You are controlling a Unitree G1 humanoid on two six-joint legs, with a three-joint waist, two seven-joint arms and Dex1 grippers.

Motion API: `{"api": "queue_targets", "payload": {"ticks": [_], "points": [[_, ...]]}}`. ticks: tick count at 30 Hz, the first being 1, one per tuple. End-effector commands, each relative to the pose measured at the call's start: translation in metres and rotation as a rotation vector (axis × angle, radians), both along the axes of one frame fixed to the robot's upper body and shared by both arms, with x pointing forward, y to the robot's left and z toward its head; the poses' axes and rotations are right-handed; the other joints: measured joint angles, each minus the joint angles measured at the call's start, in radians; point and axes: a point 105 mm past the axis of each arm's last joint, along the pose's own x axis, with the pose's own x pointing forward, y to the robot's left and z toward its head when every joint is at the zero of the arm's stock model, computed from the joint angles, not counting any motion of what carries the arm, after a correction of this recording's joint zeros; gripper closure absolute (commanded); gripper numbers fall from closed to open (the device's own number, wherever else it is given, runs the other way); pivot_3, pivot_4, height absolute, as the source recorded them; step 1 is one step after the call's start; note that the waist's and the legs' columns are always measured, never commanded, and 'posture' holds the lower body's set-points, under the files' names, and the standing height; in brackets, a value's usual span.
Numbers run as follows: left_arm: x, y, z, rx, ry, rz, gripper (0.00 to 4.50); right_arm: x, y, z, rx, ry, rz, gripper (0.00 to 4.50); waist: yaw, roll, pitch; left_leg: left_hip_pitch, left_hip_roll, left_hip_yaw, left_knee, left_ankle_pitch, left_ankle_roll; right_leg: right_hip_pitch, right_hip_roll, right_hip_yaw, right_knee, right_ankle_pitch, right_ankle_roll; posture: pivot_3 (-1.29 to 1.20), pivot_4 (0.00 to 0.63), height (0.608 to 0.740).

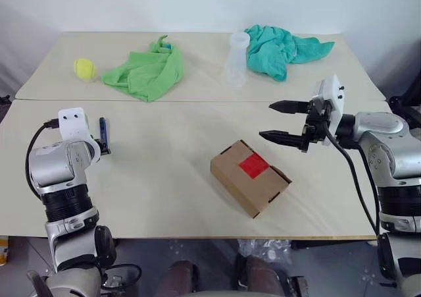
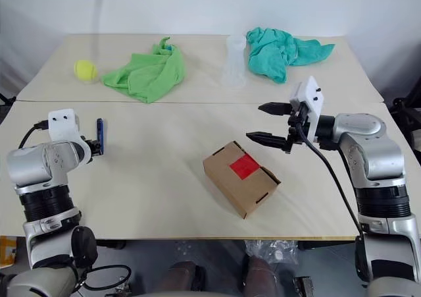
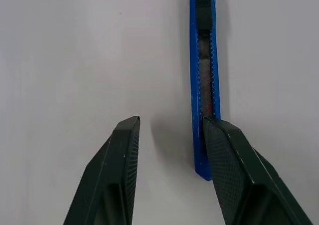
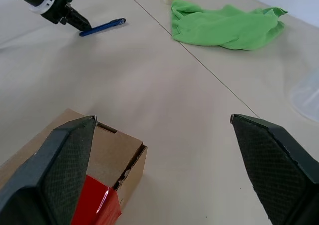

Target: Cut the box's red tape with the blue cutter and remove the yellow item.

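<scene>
1. The table [image 1: 164, 198] is the big tan surface in front of me, and everything else sits on it.
2. Out toward 11 o'clock there's a green cloth [image 1: 146, 73] in a heap. A teal cloth [image 1: 279, 49] is at about 1 o'clock, with a clear plastic cup [image 1: 237, 60] right beside it.
3. The box [image 1: 250, 176] is close in at roughly 1 o'clock. It's turned at an angle and the flaps are shut.
4. My right gripper [image 1: 283, 120] hangs just past the box's far right corner. The fingers are spread wide with nothing in them.
5. My left gripper [image 3: 172, 130] is over at 10 o'clock, partly open. One finger rests right against the cutter, but I'm not pinching it.
6. The cutter [image 3: 203, 80] lies flat on the table, well apart from the box.
7. The tape [image 1: 253, 166] is a red square on the box top, looking uncut.
8. A tennis ball [image 1: 84, 68] is near the far left edge, just beside the green cloth.
</scene>
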Motion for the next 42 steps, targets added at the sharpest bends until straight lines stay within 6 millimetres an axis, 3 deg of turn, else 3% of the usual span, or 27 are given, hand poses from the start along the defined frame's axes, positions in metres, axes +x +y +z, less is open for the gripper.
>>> {"api": "queue_targets", "payload": {"ticks": [1,6,15,28,40,42], "points": [[0.002,-0.001,0.006,0.01,-0.028,0.004,2.42,-0.005,0.003,0.008,-0.006,-0.052,0.018,0.0,0.0,0.0,0.0,0.0,0.0,0.0,0.0,0.0,0.0,0.0,0.0,0.0,0.0,0.0,0.0,0.0,0.15,0.74],[-0.001,0.0,0.007,0.018,-0.03,0.011,2.42,-0.007,0.002,0.006,-0.01,-0.049,0.013,0.0,0.0,0.0,0.0,0.0,0.0,0.0,0.0,0.0,0.0,0.0,0.0,0.0,0.0,0.0,0.0,0.0,0.15,0.74],[-0.004,-0.004,0.026,0.02,-0.116,0.057,2.42,-0.008,0.001,0.005,-0.012,-0.045,0.01,0.0,-0.002,0.0,0.0,0.0,0.0,0.0,0.0,0.0,0.0,0.0,0.0,0.0,0.0,0.0,0.0,0.0,0.15,0.74],[-0.007,-0.002,-0.01,-0.024,-0.045,0.094,2.42,-0.006,0.002,0.005,-0.014,-0.043,0.003,0.0,-0.001,0.0,0.0,0.0,0.0,0.0,0.0,0.0,0.0,0.0,0.0,0.0,0.0,0.0,0.0,0.0,0.15,0.74],[-0.004,-0.002,-0.014,-0.04,-0.041,0.089,2.42,-0.006,0.001,0.006,-0.014,-0.046,-0.005,0.0,-0.001,0.0,0.0,0.0,0.0,0.0,0.0,0.0,0.0,0.0,0.0,0.0,0.0,0.0,0.0,0.0,0.15,0.74],[-0.004,-0.002,-0.015,-0.042,-0.041,0.09,2.77,-0.006,0.001,0.005,-0.014,-0.046,-0.004,0.0,-0.002,0.0,0.0,0.0,0.0,0.0,0.0,0.0,0.0,0.0,0.0,0.0,0.0,0.0,0.0,0.0,0.15,0.74]]}}
